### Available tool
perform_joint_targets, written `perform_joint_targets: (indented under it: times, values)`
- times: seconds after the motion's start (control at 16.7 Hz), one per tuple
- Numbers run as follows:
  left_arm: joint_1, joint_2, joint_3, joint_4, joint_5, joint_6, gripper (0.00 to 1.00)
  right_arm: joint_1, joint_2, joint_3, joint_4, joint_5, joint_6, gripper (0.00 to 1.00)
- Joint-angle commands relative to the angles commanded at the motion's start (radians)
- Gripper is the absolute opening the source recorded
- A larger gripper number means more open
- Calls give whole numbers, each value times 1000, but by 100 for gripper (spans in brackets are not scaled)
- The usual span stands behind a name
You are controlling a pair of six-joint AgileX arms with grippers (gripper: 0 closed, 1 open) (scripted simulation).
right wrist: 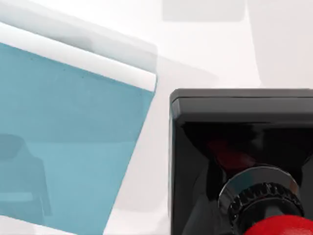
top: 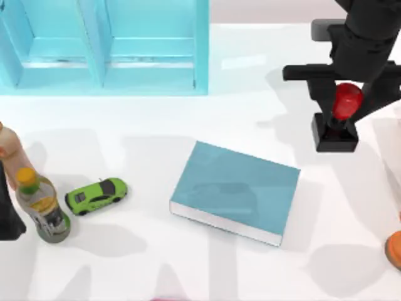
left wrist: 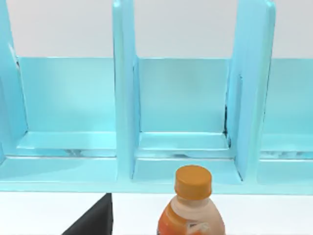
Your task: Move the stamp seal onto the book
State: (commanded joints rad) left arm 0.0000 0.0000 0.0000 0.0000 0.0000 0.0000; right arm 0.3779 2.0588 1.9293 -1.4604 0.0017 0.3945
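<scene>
One arm busy: right gripper [top: 343,110] w/ fingers pinching the seal [top: 338,122] by its red knob, right of the book [top: 237,190], apart. Left fingers: can't tell.

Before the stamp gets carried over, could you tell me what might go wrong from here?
1. The right gripper sits at the stamp's glossy round knob, which could slip or tip the stamp in transit.
2. The book lies askew, so a drop near its edge could leave the stamp overhanging or falling off.
</scene>
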Motion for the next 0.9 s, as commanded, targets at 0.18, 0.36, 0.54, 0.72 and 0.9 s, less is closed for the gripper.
perform_joint_targets:
  times: [0.18, 0.36, 0.54, 0.72, 0.9]
  values:
    - [0, 0, 0, 0, 0, 0, 100, 152, 76, 44, 48, 4, 157, 0]
    - [0, 0, 0, 0, 0, 0, 100, 268, 133, 73, 83, 5, 275, 0]
    - [0, 0, 0, 0, 0, 0, 100, 304, 153, 81, 93, 4, 312, 0]
    - [0, 0, 0, 0, 0, 0, 100, 300, 150, 77, 92, 2, 313, 0]
    - [0, 0, 0, 0, 0, 0, 100, 302, 152, 89, 82, 3, 312, 0]
